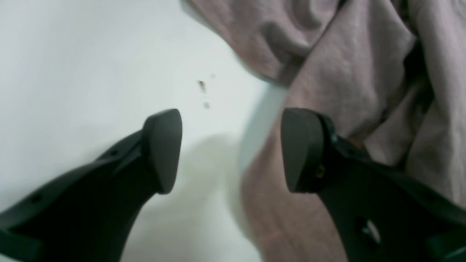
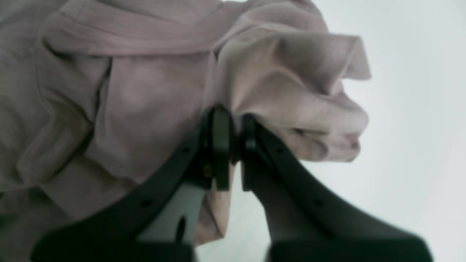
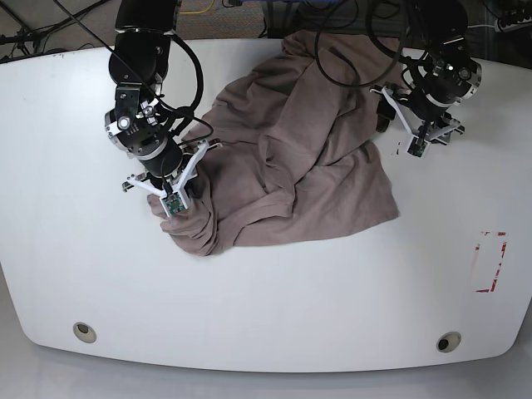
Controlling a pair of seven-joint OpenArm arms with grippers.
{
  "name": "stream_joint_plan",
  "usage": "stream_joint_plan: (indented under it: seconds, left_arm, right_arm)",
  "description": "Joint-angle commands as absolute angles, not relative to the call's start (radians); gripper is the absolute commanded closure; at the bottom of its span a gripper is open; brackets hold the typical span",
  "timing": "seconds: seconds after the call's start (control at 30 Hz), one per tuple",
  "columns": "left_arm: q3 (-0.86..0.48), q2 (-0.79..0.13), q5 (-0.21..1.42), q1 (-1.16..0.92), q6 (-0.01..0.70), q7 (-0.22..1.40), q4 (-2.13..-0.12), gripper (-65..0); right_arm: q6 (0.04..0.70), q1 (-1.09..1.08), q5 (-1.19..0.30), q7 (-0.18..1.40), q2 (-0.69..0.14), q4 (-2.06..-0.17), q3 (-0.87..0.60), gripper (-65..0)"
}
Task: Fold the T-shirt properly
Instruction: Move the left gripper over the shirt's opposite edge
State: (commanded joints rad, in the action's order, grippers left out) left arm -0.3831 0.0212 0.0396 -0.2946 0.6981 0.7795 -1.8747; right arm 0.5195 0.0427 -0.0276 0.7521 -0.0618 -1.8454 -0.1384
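The white worktop [image 3: 266, 299] carries the taupe T-shirt [image 3: 307, 158], which lies crumpled across its middle and far side, bunched toward my right arm's side. My right pincer [image 2: 233, 145] is clamped on a puffed-up fold of the fabric at that bunched end, jaws together with cloth squeezed between them. My left pincer [image 1: 231, 149] stands with its jaws apart at the shirt's opposite edge, one finger over bare worktop, the other over cloth, gripping nothing. A few small brown specks [image 1: 202, 86] dot the worktop beside it.
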Motion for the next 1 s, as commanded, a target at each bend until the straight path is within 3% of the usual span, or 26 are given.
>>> stream_joint_plan:
  seconds: [0.27,0.6,1.0]
  left_arm:
    - [-0.399,0.014,0.065,-0.275,0.698,0.778,-1.781,-39.0]
    - [-0.419,0.016,0.17,-0.311,0.698,0.814,-1.838,-39.7]
    - [-0.351,0.021,0.213,-0.331,0.698,0.822,-1.833,-39.7]
  right_arm:
    - [0.518,0.027,-0.028,0.75,-0.063,-1.841,-0.149,-1.4]
    - [0.516,0.014,-0.024,0.751,-0.066,-1.843,-0.142,-1.3]
    - [0.516,0.022,-0.035,0.75,-0.069,-1.838,-0.148,-1.7]
